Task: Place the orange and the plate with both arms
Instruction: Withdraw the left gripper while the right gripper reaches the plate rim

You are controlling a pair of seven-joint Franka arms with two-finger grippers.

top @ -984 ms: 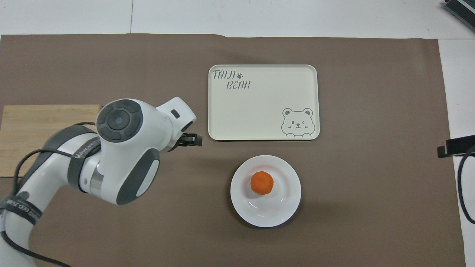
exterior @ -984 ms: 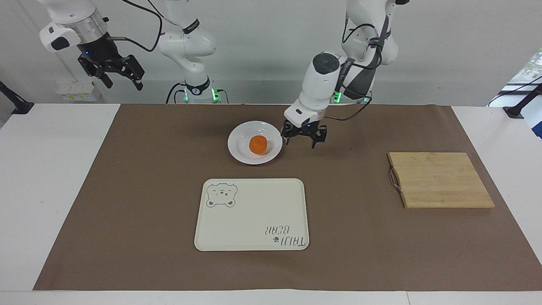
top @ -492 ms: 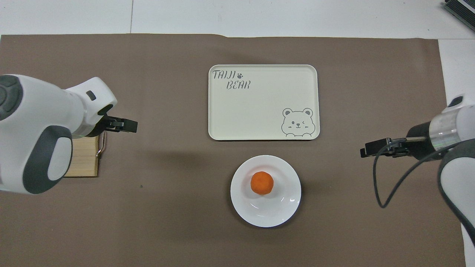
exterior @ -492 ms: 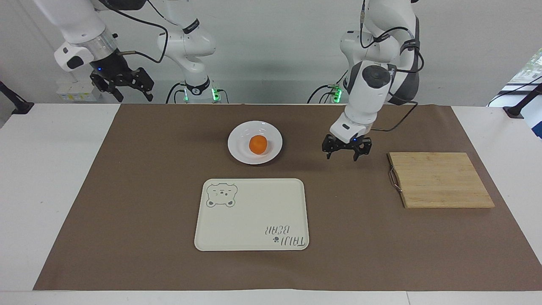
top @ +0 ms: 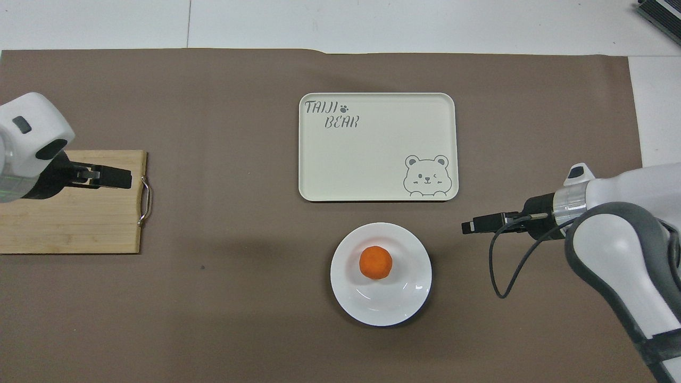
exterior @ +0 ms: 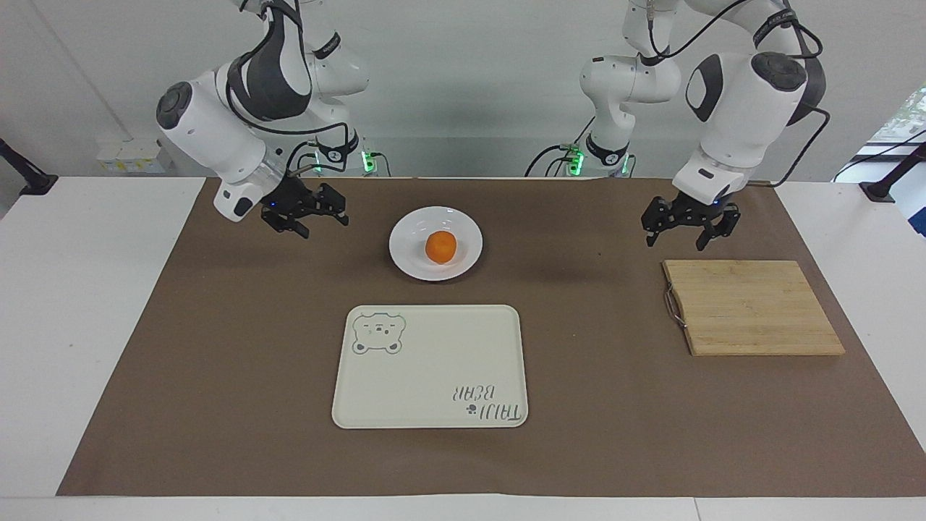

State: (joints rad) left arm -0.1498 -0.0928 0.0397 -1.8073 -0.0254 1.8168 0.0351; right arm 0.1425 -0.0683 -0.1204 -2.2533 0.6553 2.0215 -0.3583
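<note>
The left claw is hanging open and empty over the cutting board's handle-side end, the right claw likewise open beside the plate, which is carrying the orange; overhead, both wrists are partly cut off.

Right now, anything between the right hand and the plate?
Nothing visible. The right hand hangs open over bare mat beside the plate, which holds the orange. The mat between plate and tray is bare too.
</note>
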